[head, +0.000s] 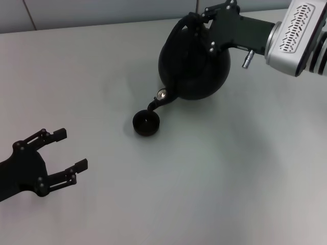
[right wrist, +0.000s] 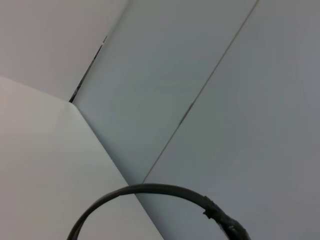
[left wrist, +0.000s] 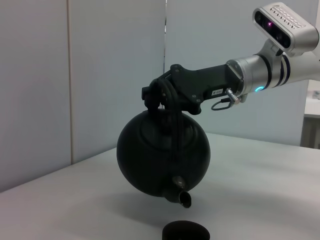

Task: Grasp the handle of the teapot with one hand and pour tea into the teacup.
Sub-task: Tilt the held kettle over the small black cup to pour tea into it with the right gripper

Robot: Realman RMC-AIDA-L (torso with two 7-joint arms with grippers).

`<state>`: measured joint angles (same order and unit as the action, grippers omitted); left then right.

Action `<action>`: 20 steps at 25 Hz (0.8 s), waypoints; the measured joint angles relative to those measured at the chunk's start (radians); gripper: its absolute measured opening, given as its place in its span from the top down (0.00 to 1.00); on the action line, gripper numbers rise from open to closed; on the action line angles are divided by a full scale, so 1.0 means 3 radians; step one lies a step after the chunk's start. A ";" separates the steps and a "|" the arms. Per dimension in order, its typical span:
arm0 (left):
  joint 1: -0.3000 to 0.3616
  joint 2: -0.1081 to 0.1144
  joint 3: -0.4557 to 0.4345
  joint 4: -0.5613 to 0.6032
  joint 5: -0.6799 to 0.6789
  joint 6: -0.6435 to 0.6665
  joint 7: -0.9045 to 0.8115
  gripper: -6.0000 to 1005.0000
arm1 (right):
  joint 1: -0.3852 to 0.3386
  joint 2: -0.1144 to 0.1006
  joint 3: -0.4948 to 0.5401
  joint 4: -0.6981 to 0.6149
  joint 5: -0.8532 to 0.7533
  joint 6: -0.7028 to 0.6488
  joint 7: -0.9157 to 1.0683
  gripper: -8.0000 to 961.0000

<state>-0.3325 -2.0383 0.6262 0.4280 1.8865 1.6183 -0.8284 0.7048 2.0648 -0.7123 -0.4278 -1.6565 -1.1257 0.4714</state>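
Note:
My right gripper (head: pixel 196 21) is shut on the black arched handle (head: pixel 188 23) of the round matte-black teapot (head: pixel 191 64) and holds it lifted and tilted. Its short spout (head: pixel 157 101) points down right over the small black teacup (head: pixel 146 123) on the table. In the left wrist view the teapot (left wrist: pixel 162 155) hangs from the right gripper (left wrist: pixel 159 96), its spout (left wrist: pixel 181 197) just above the teacup (left wrist: pixel 185 232). The right wrist view shows only part of the handle (right wrist: pixel 165 192). My left gripper (head: pixel 64 151) is open and empty at the near left.
The pale grey table (head: pixel 230 178) spreads all around. Grey wall panels (left wrist: pixel 100 75) stand behind the table's far edge.

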 joint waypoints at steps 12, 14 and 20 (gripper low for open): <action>-0.0021 -0.0006 -0.0027 0.0000 -0.0004 -0.0010 -0.0003 0.14 | 0.0029 0.0009 -0.0102 -0.0062 -0.0005 0.0043 -0.0082 0.91; -0.0022 -0.0006 -0.0027 0.0000 -0.0004 -0.0011 -0.0003 0.14 | 0.0029 0.0019 -0.0105 -0.0068 -0.0006 0.0056 -0.0105 0.91; -0.0029 -0.0006 -0.0027 0.0000 -0.0004 -0.0015 -0.0005 0.14 | 0.0031 0.0025 -0.0174 -0.0086 -0.0006 0.0079 -0.0125 0.91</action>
<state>-0.3414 -2.0402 0.6182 0.4280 1.8852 1.6137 -0.8298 0.7141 2.0725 -0.7644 -0.4535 -1.6583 -1.1019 0.4340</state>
